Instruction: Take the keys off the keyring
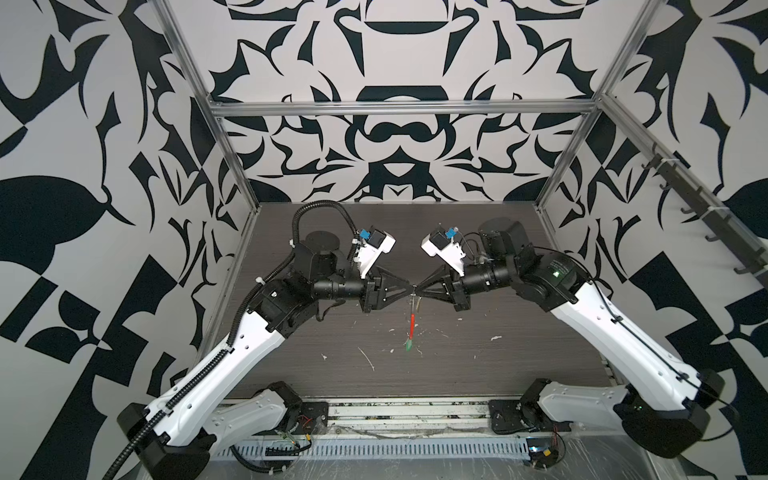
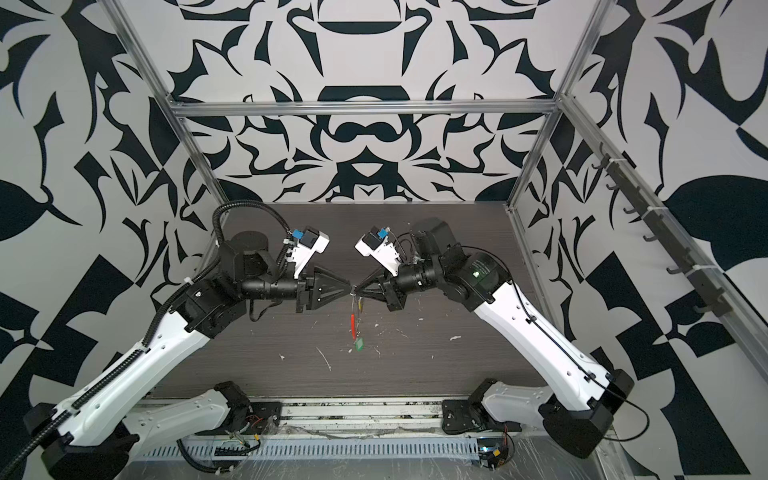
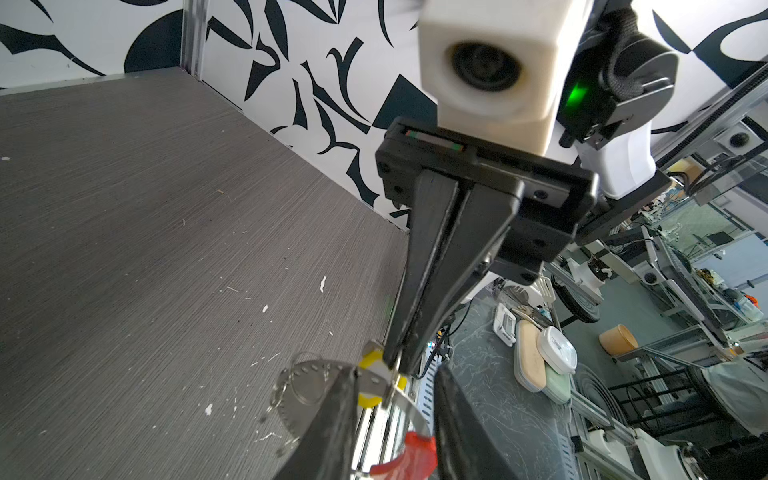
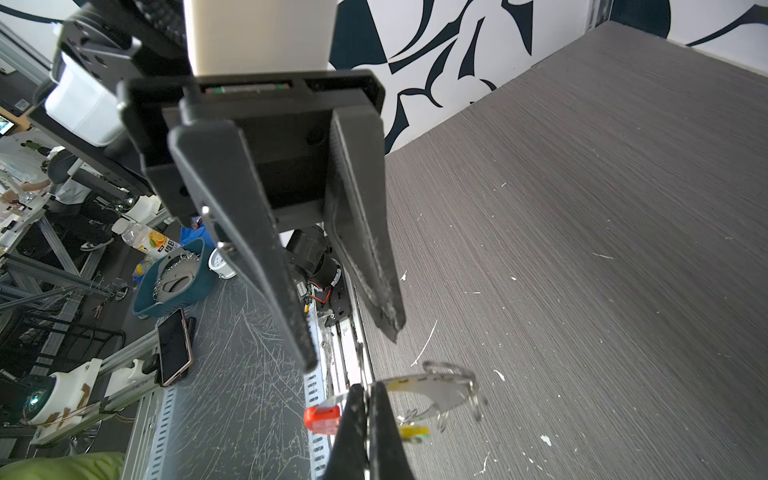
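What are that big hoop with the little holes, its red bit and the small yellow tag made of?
The keyring looks like thin sheet metal: grey and shiny, a flat band with cleanly punched holes. Its red cover seems to be plastic or rubber, going by the saturated colour and soft sheen; which one is hard to tell. The yellow key looks like moulded plastic, smooth and bright.

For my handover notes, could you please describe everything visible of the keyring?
The keyring is a thin, flat grey hoop, metal by its look, dotted with small holes, one arc sleeved in red. It hangs above the table, edge-on in both top views, red arc low. The shut right gripper pinches its upper band beside the yellow key; the green key dangles below the red arc. The open left gripper straddles the band; whether it touches is unclear.
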`<state>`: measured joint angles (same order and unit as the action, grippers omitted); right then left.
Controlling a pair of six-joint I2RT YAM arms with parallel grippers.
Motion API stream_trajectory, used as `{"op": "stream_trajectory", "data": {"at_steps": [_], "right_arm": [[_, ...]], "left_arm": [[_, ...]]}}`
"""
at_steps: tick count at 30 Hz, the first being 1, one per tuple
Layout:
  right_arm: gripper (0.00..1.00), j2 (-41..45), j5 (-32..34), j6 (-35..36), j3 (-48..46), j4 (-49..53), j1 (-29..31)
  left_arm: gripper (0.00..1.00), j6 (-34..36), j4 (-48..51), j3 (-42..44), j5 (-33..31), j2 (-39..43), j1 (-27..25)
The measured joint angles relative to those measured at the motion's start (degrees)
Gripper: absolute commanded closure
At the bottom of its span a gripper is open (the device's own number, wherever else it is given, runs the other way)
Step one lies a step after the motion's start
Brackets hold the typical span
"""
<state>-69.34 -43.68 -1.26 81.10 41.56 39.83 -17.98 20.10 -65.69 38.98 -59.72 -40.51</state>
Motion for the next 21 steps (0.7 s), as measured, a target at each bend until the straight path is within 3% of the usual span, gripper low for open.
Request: {"op": "stream_trajectory", "data": {"at_steps": [21], "right_arm": [[1.0,-0.15,-0.02,-0.07,0.72,-0.5,0.0]], "left_arm": [[0.87,0.22,0.63,-0.55,1.01,-0.81,0.0]]}}
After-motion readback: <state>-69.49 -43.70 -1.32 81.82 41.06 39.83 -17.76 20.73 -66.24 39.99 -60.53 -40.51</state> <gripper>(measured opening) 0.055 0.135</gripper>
